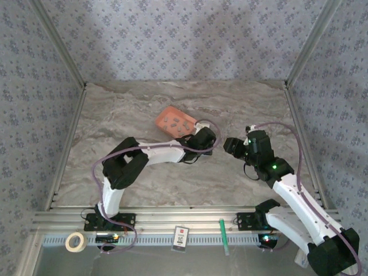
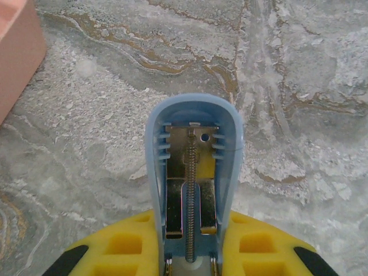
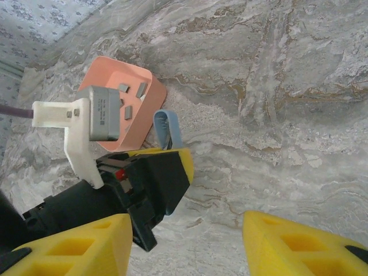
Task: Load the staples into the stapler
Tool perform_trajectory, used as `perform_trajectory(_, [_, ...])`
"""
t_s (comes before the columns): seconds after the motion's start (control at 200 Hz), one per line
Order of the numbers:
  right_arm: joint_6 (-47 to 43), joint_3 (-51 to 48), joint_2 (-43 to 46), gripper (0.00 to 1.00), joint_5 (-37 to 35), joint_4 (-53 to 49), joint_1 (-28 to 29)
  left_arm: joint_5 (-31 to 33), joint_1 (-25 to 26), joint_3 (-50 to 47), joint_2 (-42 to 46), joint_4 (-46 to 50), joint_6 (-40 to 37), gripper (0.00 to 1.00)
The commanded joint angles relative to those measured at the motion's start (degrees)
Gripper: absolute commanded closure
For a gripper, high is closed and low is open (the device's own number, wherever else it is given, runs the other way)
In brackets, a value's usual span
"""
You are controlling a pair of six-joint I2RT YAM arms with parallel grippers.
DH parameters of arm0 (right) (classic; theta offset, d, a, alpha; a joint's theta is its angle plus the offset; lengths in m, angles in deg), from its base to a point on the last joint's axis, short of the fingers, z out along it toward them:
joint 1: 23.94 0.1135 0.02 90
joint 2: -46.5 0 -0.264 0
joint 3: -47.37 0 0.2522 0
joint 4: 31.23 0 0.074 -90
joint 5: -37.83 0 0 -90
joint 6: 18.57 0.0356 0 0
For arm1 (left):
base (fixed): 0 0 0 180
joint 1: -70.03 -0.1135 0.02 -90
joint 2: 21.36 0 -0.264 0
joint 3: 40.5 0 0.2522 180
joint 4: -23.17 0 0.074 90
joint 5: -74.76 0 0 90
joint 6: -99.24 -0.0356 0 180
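Where the arm bases sit, at the table's near edge: a tape roll [image 1: 73,241] lies toward the left corner; a white card [image 1: 181,237] and a green pen [image 1: 223,236] lie between the bases.
right gripper [image 3: 188,224]: yellow fingers spread wide with nothing between them. It is near the middle of the table [image 1: 172,187], slightly right of the left gripper and apart from it.
left gripper [image 2: 191,233]: pinching the stapler from both sides, at the table's middle.
stapler [image 2: 192,167]: light blue, clamped by its rear between the left gripper's yellow fingers [image 2: 123,244], with its rounded nose sticking out beyond them. Its silver inner rail and a thin spring face the wrist camera. It is just beside the orange tray's near right corner. Whether it touches the table cannot be told.
orange tray [image 1: 160,121]: flat on the table, just past the middle toward the far edge.
staples [image 1: 174,121]: several short grey strips scattered inside the orange tray.
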Motion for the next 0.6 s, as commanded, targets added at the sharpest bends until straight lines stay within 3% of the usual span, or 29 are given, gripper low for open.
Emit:
perform_trajectory(0.0, [1.12,-0.86,0.23,0.46,0.89,-0.19,-0.28,3.79,0.81,2.63,-2.29,3.67,0.08,0.89])
perform_trajectory(0.26, [1.00,-1.48,0.98,0.46,1.22,-0.55,-0.57,4.29,1.49,3.45,-4.57,4.18,1.05,0.82])
perform_trajectory(0.595, [1.18,-1.81,1.58,0.47,0.99,-0.01,-0.66,3.29,1.50,2.24,-3.45,4.44,3.39,0.62])
